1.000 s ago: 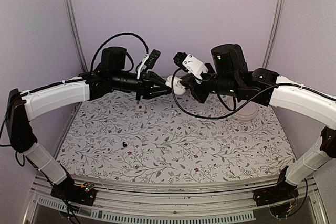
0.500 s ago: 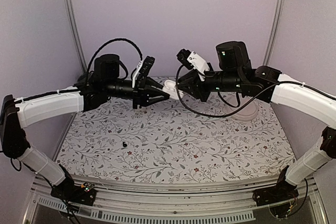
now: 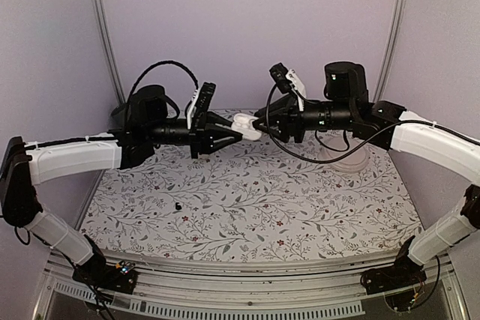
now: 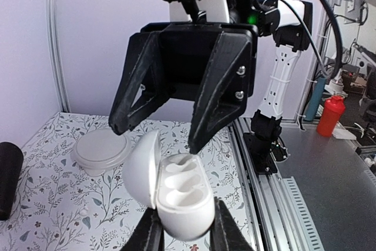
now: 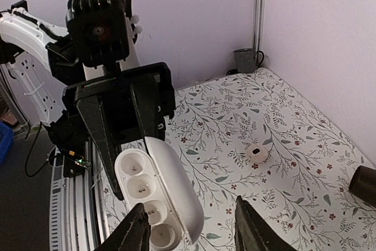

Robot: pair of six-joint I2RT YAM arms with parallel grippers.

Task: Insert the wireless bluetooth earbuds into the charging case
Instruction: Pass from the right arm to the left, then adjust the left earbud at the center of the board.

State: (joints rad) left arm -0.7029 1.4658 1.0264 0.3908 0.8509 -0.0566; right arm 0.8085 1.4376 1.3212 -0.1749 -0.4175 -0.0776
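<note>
The charging case (image 4: 176,201) hangs in mid-air above the far middle of the flowered table (image 3: 300,200), pinched at its base by my left gripper (image 4: 188,234), which is clenched tight on it. The lid (image 4: 141,168) stands swung open and the two sockets (image 5: 141,189) look bare. The case is a glossy white pebble, smooth and rounded, so I judge it slippery and apt to twist in so narrow a pinch. My right gripper (image 5: 195,227) faces it, jaws spread and grasping nothing, one finger just beside the case. As I read it, the case is ready and the earbuds must be fetched. I would back the right arm straight away from the lid so it is not knocked shut, and hold the left wrist steady with the sockets tilted up. I cannot pick out the earbuds with confidence in any view.
</note>
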